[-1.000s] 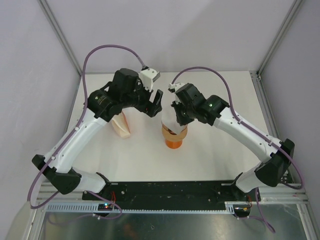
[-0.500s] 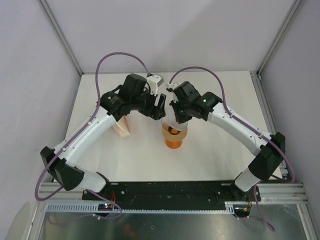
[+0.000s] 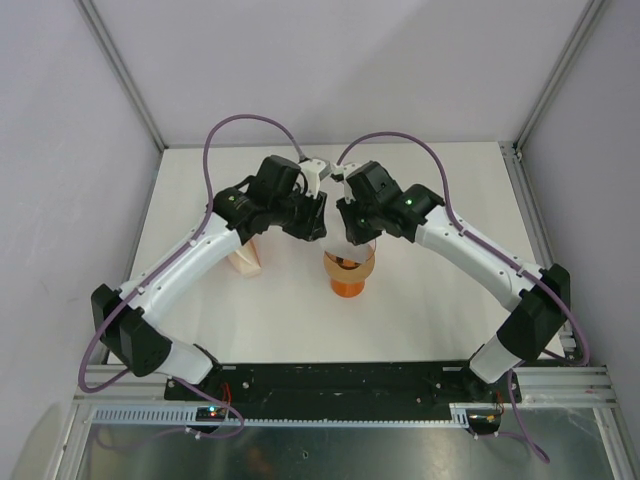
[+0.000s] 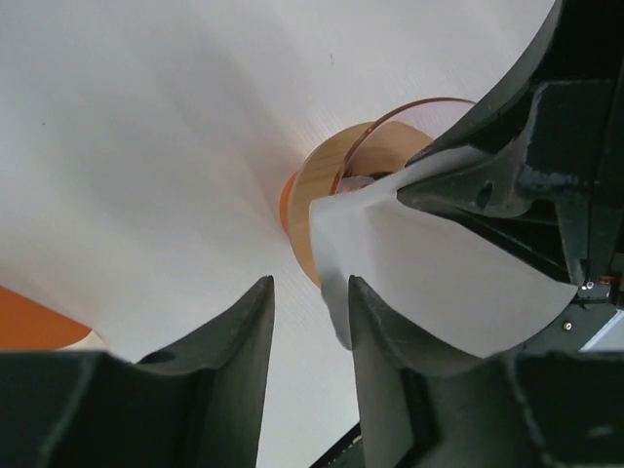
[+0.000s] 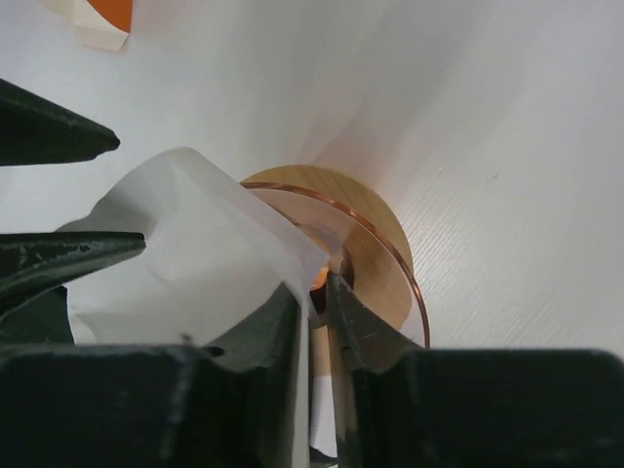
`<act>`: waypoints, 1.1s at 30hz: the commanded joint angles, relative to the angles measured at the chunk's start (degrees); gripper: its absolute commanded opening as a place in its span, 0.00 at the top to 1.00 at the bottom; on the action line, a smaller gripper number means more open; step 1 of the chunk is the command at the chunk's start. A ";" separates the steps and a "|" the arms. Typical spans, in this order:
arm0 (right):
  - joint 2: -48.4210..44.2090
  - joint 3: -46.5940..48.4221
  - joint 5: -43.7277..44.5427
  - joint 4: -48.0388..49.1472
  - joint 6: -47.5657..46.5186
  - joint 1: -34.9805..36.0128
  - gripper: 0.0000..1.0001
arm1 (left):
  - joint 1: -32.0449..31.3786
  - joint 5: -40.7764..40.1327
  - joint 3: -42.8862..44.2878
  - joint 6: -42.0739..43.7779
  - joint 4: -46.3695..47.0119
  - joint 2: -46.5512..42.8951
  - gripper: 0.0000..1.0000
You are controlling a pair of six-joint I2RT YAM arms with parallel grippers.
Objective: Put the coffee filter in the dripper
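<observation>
The coffee filter (image 5: 195,255) is a thin white paper cone held just above the dripper (image 5: 385,255), a translucent pinkish-orange funnel. The filter's tip hangs over the funnel's mouth. My right gripper (image 5: 317,285) is shut on the filter's edge. My left gripper (image 4: 310,292) is open, and its right finger (image 4: 380,341) lies against the filter (image 4: 439,278) near the paper's free corner. In the top view both grippers, left (image 3: 318,218) and right (image 3: 352,232), meet just behind the dripper (image 3: 348,262). The filter is mostly hidden there.
The dripper stands on an orange cup (image 3: 347,287) at the table's middle. A cream wedge-shaped stack of folded filters (image 3: 244,257) lies left of it, under the left arm. White walls with metal posts close in the back and sides.
My left gripper has moved right, up to the filter and the right gripper. The right gripper has shifted slightly left with the filter and stays over the dripper.
</observation>
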 commanded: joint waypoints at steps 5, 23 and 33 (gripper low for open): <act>-6.31 -1.40 1.12 6.58 -2.54 0.38 0.57 | 0.34 3.03 0.15 0.98 1.99 -1.06 0.64; -18.30 -7.35 6.01 19.87 -8.59 6.46 0.45 | 0.32 3.75 1.06 1.90 1.90 -0.86 0.65; -19.32 -17.53 0.79 24.09 -3.32 5.97 0.99 | 0.39 4.15 1.66 1.91 1.92 -0.61 0.63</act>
